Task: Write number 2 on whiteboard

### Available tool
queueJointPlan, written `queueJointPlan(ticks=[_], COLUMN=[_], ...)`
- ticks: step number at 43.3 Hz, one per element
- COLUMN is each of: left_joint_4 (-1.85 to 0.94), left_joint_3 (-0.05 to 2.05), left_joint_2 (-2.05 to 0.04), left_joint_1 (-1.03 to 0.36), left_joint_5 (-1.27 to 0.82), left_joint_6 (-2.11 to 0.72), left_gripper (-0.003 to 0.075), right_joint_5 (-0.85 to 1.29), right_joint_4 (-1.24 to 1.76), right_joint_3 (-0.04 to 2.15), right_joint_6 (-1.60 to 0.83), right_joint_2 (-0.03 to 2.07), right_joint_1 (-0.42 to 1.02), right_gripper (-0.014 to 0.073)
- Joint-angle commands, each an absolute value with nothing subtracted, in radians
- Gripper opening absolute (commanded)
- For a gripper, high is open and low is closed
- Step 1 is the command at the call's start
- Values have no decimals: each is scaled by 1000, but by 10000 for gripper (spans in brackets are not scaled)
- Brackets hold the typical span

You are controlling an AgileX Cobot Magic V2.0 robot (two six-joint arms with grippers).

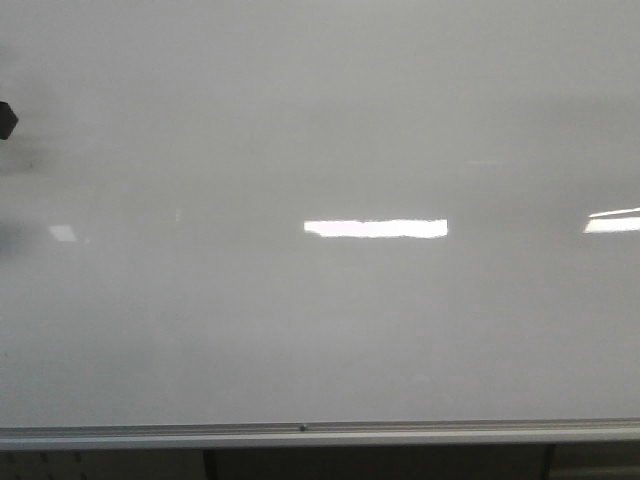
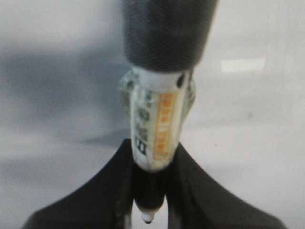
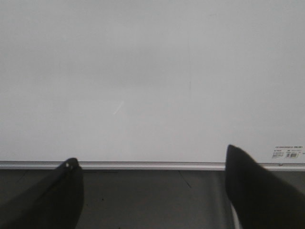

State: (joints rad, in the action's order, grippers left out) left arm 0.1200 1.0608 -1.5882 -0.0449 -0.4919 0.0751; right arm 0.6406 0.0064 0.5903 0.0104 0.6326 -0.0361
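Gripping a marker (image 2: 157, 129) between closed fingers, the left gripper (image 2: 148, 191) is facing the whiteboard (image 1: 320, 330) (no digit visible), while the right gripper (image 3: 152, 191) is hanging spread at its 6 o'clock rail.

The whiteboard (image 1: 320, 130) fills nearly the whole front view, glossy and pale grey; its face bears no visible marker line, only bright reflections, one at the centre and one at the right edge; a thin silver frame (image 1: 320, 433) runs along its lower edge, left to right, with a small dark dot near the middle; in the right wrist view the board (image 3: 152, 71) is equally bare, with a small label (image 3: 289, 152) just above the frame (image 3: 152, 165) at the right.
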Motion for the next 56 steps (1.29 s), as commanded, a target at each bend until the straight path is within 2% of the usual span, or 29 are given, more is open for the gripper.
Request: queueJointPlan(ticks=[1, 8, 19, 26, 34, 47, 56], left_joint_4=[120, 69, -280, -356, -351, -317, -307], left_joint_3=[1116, 1169, 1227, 1254, 1282, 1289, 1289], left_joint_2=[-1491, -1406, -1318, -1318, -1318, -1318, -1318], left_joint_1=[-48, -86, -143, -234, -398, -663, -766], left_joint_5=[-542, -726, -980, -1074, -1099, -1099, -1099], left_joint_6=[0, -178, -648, -733, -757, -762, -762], left_gripper=[49, 49, 49, 49, 50, 50, 50], right_joint_5=[624, 729, 909, 990, 1038, 1098, 1123], right_joint_4=[30, 104, 378, 532, 551, 549, 504], right_joint_3=[644, 709, 825, 887, 975, 1157, 1274], right_joint_6=[-15, -100, -384, -552, -659, -828, -863], right_joint_2=[643, 680, 783, 855, 937, 1064, 1164], right_joint_1=[-37, -37, -37, -12, 138, 393, 522], right_gripper=[623, 623, 623, 602, 496, 493, 493])
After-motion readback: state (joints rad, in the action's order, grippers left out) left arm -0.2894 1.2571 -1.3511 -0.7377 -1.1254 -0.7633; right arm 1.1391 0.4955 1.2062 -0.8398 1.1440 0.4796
